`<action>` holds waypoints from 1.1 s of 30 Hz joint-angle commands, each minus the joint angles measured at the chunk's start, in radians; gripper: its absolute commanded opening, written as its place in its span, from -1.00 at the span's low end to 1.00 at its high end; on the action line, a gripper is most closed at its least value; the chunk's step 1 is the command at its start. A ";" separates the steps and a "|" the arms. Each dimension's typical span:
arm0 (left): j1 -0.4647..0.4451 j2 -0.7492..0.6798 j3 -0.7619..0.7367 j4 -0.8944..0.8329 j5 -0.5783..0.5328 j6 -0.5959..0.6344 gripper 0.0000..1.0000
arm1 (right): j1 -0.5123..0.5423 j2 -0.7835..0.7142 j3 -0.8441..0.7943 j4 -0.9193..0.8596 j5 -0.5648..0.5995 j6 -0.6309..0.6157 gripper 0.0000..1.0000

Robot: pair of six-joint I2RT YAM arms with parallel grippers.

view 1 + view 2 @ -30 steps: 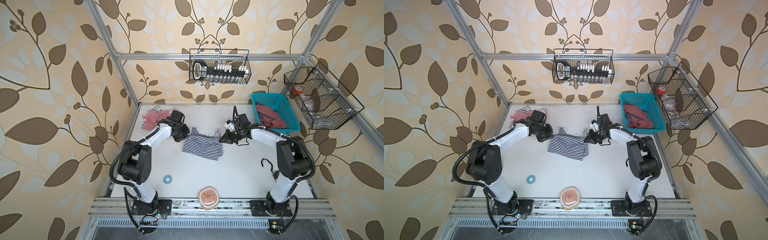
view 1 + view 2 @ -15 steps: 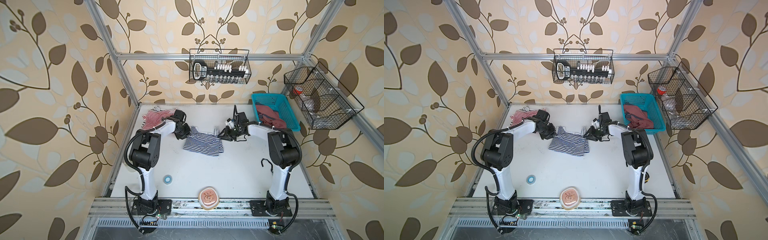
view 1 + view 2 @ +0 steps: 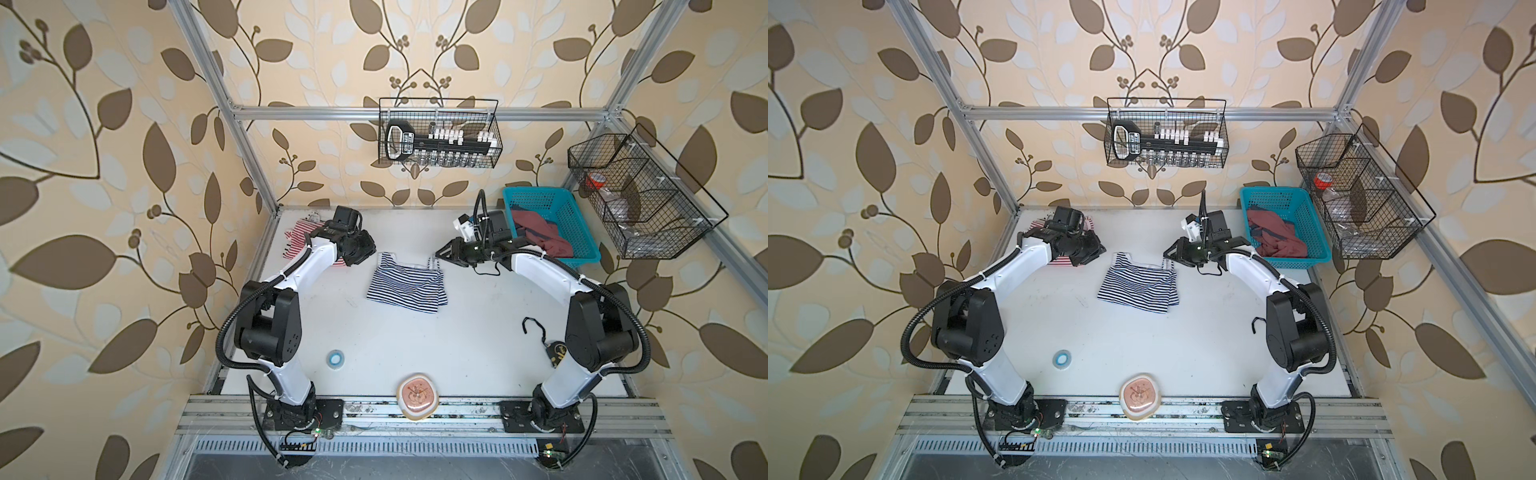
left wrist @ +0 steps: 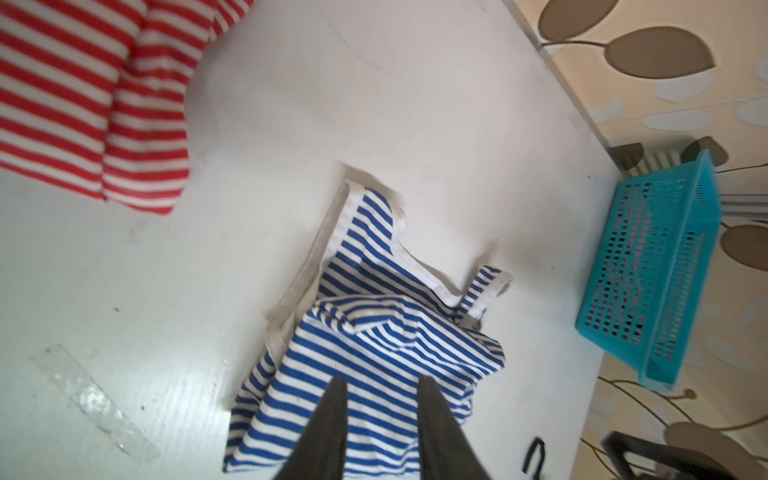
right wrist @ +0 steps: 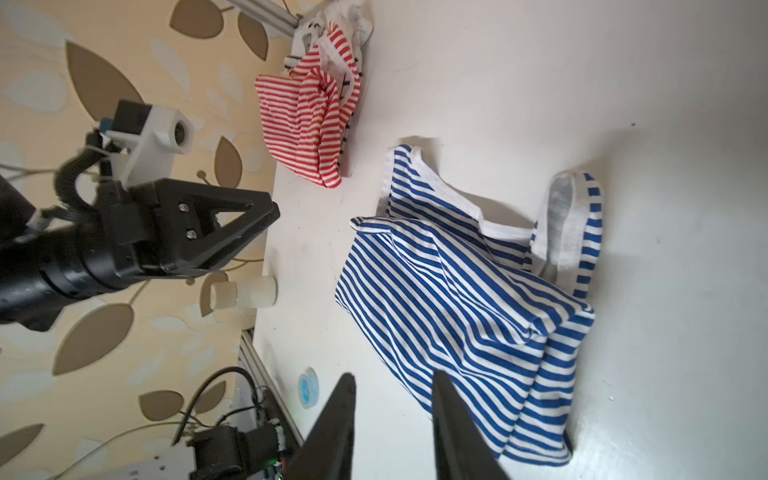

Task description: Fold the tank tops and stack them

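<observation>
1. In both top views: navy-and-white tank top (image 3: 407, 286) rumpled mid-desk (image 3: 415, 345), bare surface on every side. Red-and-white tank top (image 3: 296, 232) by the far left edge. Left claw (image 3: 362, 258) between the two tops, right claw (image 3: 438, 254) just beside a strap. Teal basket (image 3: 536, 192) at the far right edge, tape roll (image 3: 336, 357) near the front. Lettering in the wire basket (image 3: 436, 104) too small to read.
2. Left wrist view: left claw (image 4: 380, 380) slightly parted, empty, over the navy-and-white tank top (image 4: 395, 345).
3. Right wrist view: right claw (image 5: 392, 376) slightly parted, empty, at the cloth's edge.
</observation>
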 commanded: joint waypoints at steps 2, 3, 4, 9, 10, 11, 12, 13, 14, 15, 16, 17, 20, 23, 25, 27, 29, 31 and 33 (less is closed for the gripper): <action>-0.030 0.035 -0.054 0.023 0.088 0.002 -0.86 | 0.037 0.103 -0.027 0.019 -0.040 -0.002 -0.96; -0.036 0.052 -0.058 0.034 0.106 0.002 -0.95 | 0.042 0.127 -0.023 0.039 -0.057 0.007 -1.00; -0.040 0.068 -0.062 0.050 0.133 0.001 -1.00 | 0.045 0.152 -0.016 0.055 -0.073 0.018 -1.00; -0.044 0.160 -0.022 0.082 0.178 0.015 -1.00 | 0.040 0.262 0.044 0.066 -0.094 0.026 -1.00; -0.044 0.182 -0.004 0.077 0.179 0.022 -0.99 | 0.035 0.283 0.060 0.060 -0.094 0.025 -1.00; -0.044 0.203 0.014 0.070 0.179 0.029 -0.97 | 0.032 0.300 0.069 0.060 -0.095 0.025 -1.00; -0.044 0.228 0.035 0.064 0.175 0.036 -0.95 | 0.026 0.316 0.077 0.059 -0.094 0.028 -1.00; -0.042 0.252 0.055 0.058 0.175 0.042 -0.92 | 0.018 0.331 0.086 0.061 -0.094 0.031 -0.99; -0.040 0.277 0.073 0.053 0.174 0.049 -0.90 | 0.013 0.339 0.093 0.064 -0.095 0.032 -0.99; -0.037 0.301 0.093 0.049 0.172 0.057 -0.88 | 0.004 0.349 0.099 0.068 -0.095 0.037 -0.99; -0.033 0.327 0.117 0.041 0.172 0.064 -0.87 | -0.002 0.358 0.102 0.076 -0.098 0.043 -0.99; -0.030 0.351 0.139 0.031 0.173 0.070 -0.86 | -0.008 0.364 0.105 0.084 -0.100 0.048 -0.98; -0.023 0.411 0.202 0.012 0.184 0.079 -0.84 | -0.028 0.388 0.124 0.090 -0.107 0.055 -0.98; -0.021 0.443 0.245 0.011 0.197 0.078 -0.78 | -0.036 0.419 0.143 0.089 -0.111 0.056 -0.98; -0.017 0.453 0.265 0.008 0.193 0.079 -0.72 | -0.038 0.442 0.153 0.091 -0.112 0.059 -0.98; -0.009 0.456 0.282 0.002 0.202 0.077 -0.59 | -0.038 0.467 0.166 0.091 -0.114 0.061 -0.98; -0.003 0.443 0.295 -0.005 0.210 0.075 -0.49 | -0.040 0.485 0.177 0.087 -0.114 0.062 -0.99; 0.003 0.410 0.310 -0.020 0.206 0.085 -0.30 | -0.045 0.481 0.175 0.092 -0.109 0.064 -0.99; 0.006 0.374 0.329 -0.051 0.195 0.107 -0.19 | -0.049 0.458 0.166 0.095 -0.104 0.062 -0.99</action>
